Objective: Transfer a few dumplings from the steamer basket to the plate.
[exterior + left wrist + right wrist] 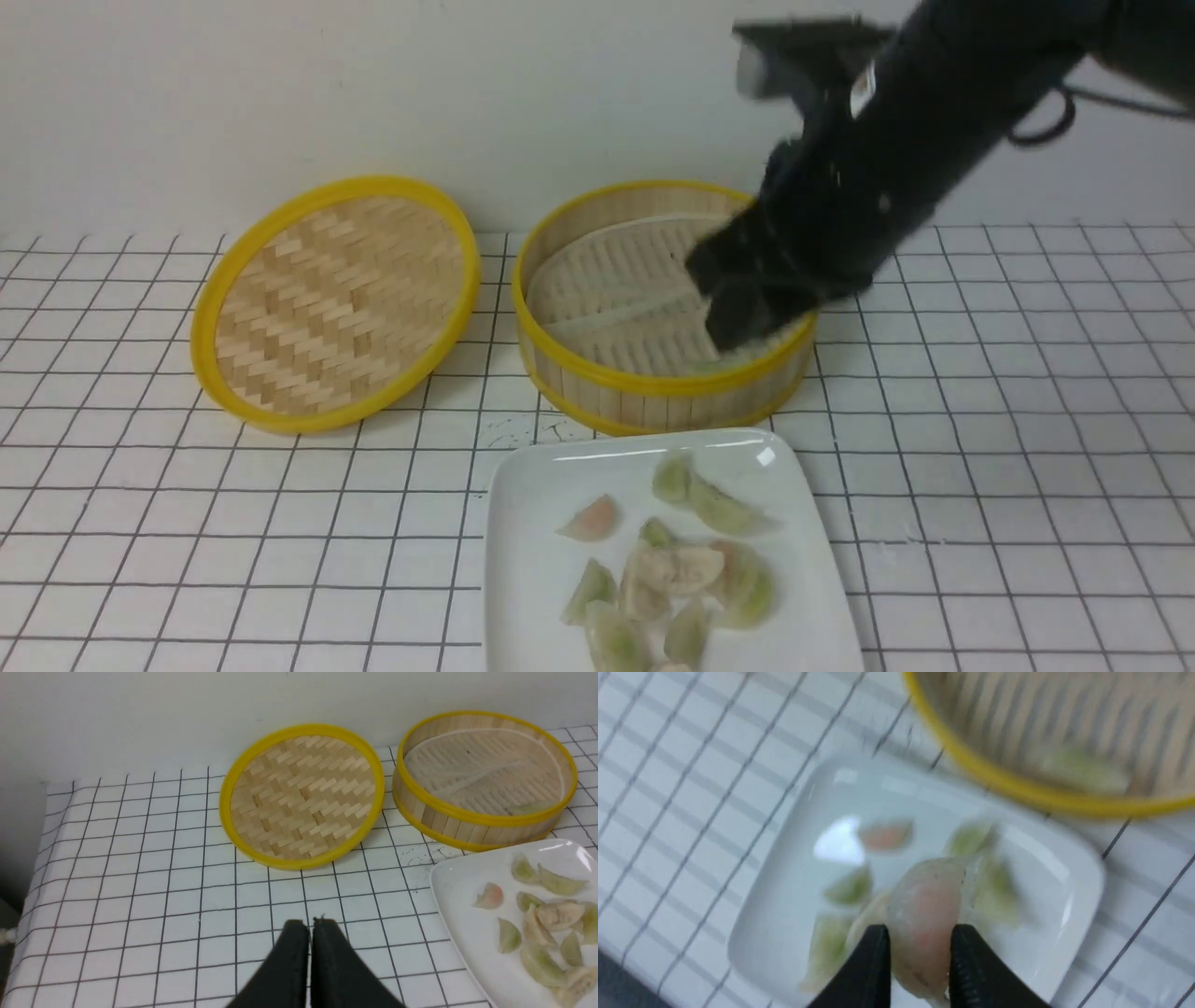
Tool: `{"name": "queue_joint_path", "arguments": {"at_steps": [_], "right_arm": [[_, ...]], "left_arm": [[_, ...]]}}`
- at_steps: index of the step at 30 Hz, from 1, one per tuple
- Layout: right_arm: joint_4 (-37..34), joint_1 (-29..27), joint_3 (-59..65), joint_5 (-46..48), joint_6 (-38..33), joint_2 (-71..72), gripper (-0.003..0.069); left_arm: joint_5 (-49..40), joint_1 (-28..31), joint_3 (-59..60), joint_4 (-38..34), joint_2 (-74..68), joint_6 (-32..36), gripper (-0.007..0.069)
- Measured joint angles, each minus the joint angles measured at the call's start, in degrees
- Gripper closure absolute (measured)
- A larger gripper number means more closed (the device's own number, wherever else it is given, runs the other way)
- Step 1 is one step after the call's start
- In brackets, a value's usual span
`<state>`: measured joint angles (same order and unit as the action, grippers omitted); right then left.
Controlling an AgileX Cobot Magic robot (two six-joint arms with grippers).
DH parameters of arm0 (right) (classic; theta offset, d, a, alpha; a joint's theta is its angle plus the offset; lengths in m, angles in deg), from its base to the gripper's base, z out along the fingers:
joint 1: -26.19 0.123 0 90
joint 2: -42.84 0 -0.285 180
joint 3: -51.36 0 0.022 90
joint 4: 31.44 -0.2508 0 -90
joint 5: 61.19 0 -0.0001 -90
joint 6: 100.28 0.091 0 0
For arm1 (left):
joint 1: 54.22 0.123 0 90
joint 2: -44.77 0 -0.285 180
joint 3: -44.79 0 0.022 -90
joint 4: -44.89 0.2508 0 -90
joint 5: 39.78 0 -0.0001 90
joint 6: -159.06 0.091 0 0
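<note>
My right gripper (920, 938) is shut on a pinkish dumpling (924, 900), held above the white plate (784, 896) in the right wrist view. In the front view that gripper (747, 322) is a dark blur over the right side of the steamer basket (597, 373). A pale green dumpling (528, 808) lies in the basket (448, 812) by its near wall. Several dumplings (681, 569) lie on the plate (523, 560) in front of the basket. My left gripper (310, 924) is shut and empty over the checked cloth, left of the plate (467, 933).
The basket's woven lid (336, 299) with a yellow rim leans against the wall to the left of the basket. A white cloth with a black grid (1008, 448) covers the table. The table's left edge (37, 858) shows in the left wrist view.
</note>
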<state>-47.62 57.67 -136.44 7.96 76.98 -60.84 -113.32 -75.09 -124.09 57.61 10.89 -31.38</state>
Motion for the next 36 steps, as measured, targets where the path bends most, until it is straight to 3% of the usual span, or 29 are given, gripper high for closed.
{"name": "queue_joint_path", "arguments": {"at_steps": [6, 11, 14, 19, 22, 23, 25, 30, 32, 36], "right_arm": [[1.4, 7.2, 22.4, -12.5, 6.5, 3.3, 0.0517], [2.4, 7.9, 26.1, -19.3, 8.7, -0.3, 0.0496], [2.6, 7.9, 26.1, -20.7, 8.8, -2.2, 0.0452], [3.3, 7.9, 24.0, -19.8, 8.8, -3.6, 0.0258], [3.9, 7.9, 21.2, -15.7, 7.9, -2.7, 0.0232], [4.0, 7.9, 20.6, -14.4, 7.5, -2.2, 0.0238], [4.4, 7.9, 18.4, -9.4, 6.7, 2.4, 0.0326], [7.5, 7.9, 18.4, -7.8, 8.5, 19.2, 0.0587], [9.6, 7.9, 20.0, -11.0, 10.3, 29.1, 0.0644], [15.4, 7.9, 27.4, -20.7, 13.5, 50.6, 0.0671]], "left_arm": [[0.0, 0.0, 4.4, 1.2, 0.0, 0.1, 0.0631], [0.1, 0.0, 6.6, 1.2, 0.0, 0.1, 0.0631], [0.0, 0.0, 6.9, 1.2, 0.0, -0.1, 0.0631], [0.0, 0.0, 6.9, 0.0, 0.0, -0.2, 0.0631], [0.0, 0.0, 6.9, -1.0, 0.0, -0.2, 0.0631], [0.0, 0.0, 6.9, -1.3, 0.0, -0.2, 0.0631], [0.6, 0.0, 7.2, -2.2, 0.0, -0.2, 0.0631], [6.3, 0.0, 7.4, -2.6, 0.0, -0.2, 0.0631], [9.3, 0.0, 7.4, -2.6, 0.0, -0.4, 0.0631], [14.4, 0.0, 7.4, -2.7, 0.0, -0.4, 0.0631]]}}
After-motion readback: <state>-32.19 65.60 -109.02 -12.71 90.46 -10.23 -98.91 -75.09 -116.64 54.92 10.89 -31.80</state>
